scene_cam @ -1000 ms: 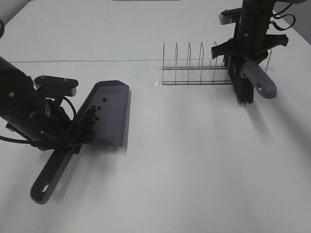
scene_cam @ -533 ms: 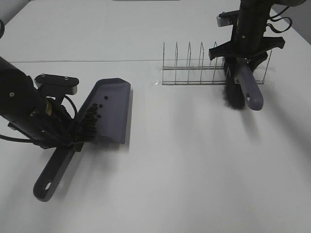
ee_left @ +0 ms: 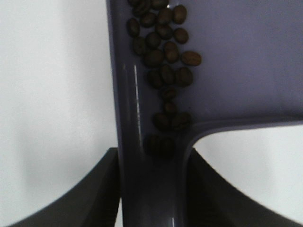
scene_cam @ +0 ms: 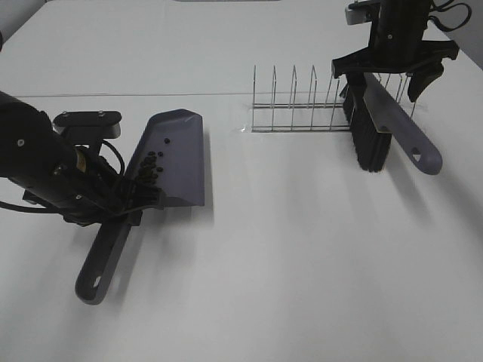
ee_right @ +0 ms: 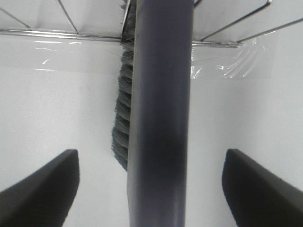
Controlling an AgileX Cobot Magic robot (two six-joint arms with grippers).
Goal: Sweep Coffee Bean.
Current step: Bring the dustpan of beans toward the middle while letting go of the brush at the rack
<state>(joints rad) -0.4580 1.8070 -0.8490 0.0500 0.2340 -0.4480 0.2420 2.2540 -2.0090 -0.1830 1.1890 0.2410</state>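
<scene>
The right pincer (scene_cam: 394,72) is spreading, releasing the brush (scene_cam: 373,128) in the rack (scene_cam: 302,105); the left pincer (scene_cam: 121,207) is gripping the bean-laden dustpan (scene_cam: 177,158).

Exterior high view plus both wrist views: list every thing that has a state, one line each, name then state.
dustpan: gripped by its handle, pan tilted, holding beans.
coffee beans: all gathered inside the dustpan, clustered near the handle end.
brush: released, standing in a slot of the rack, bristles down.
dish rack: upright, one slot holding the brush.
left gripper: shut on the dustpan handle.
right gripper: open, fingers wide apart on either side of the brush handle.
</scene>
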